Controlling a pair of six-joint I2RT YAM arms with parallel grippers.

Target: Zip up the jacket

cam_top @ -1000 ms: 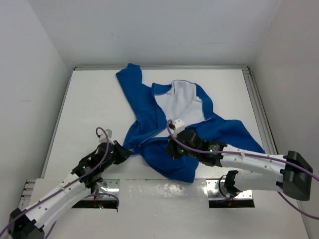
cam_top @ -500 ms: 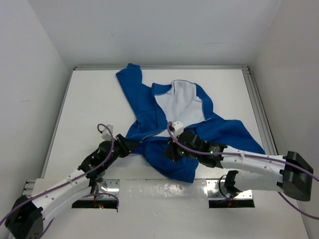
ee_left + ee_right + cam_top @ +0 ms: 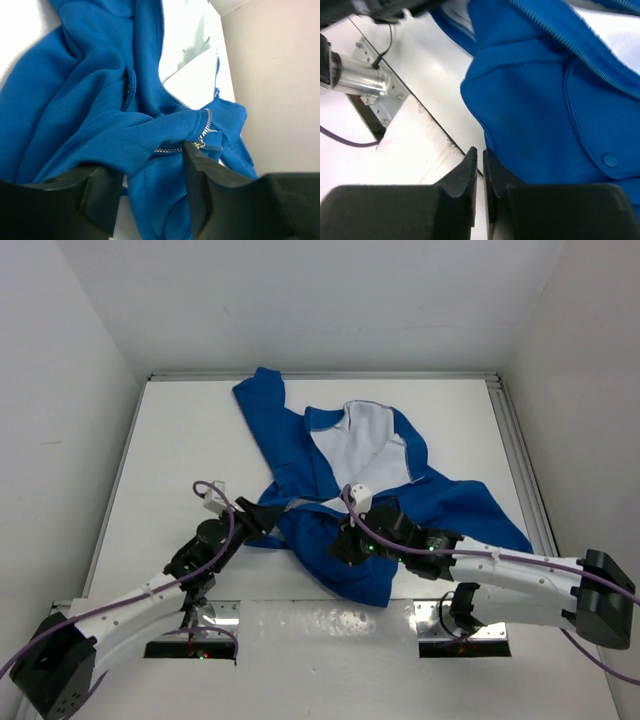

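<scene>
Finds the jacket (image 3: 290,450) lying open and rumpled on the table (image 3: 180,440), white lining (image 3: 365,440) bared at its upper middle and the two front edges not yet joined.

Marks one clear change over the last second: has brought the left gripper (image 3: 262,515) in from just off the jacket's near-left edge and up onto the fold there, beside the zipper (image 3: 204,127). From the left wrist, shows its fingers (image 3: 100,197) spread apart, straddling a blue fold, with the metal teeth and the slider just past the tips. Grips nothing so far.

Leaves the right gripper (image 3: 345,540) almost where it was, at the middle of the jacket's near hem. From the right wrist, shows those fingers (image 3: 460,175) pressed together at the hem's edge, seemingly with a sliver of cloth nipped between, though hides the pinch itself behind the tips.

Reads as a settling into position: hem pinned on one side of the jacket, slider approached on the other. Puts the task early, with no teeth meshed anywhere in view. Calls next, by judgement, for closing on the slider or the loose edge beside it, and for seating the pin before any pull. Risks catching only the thick fold and dragging the whole jacket instead of running the zip.
</scene>
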